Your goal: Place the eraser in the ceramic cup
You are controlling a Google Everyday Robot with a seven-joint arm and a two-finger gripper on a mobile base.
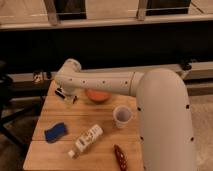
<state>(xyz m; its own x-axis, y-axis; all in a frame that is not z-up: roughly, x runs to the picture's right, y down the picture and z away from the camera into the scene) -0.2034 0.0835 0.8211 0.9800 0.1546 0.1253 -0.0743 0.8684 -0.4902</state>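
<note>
The eraser (pixel 60 92), a small black block with white stripes, lies on the wooden table (pixel 107 137) near its back left corner. My gripper (pixel 69 97) hangs down from the white arm (pixel 100 80) right at the eraser's right side, and partly hides it. Whether it touches the eraser I cannot tell. The ceramic cup (pixel 122 116), white and upright, stands near the middle right of the table, well to the right of the gripper and closer to the front.
An orange bowl (pixel 97 95) sits just right of the gripper under the arm. A blue sponge (pixel 55 132) lies at the front left, a white bottle (pixel 86 141) on its side in front, and a brown-red object (pixel 120 156) near the front edge.
</note>
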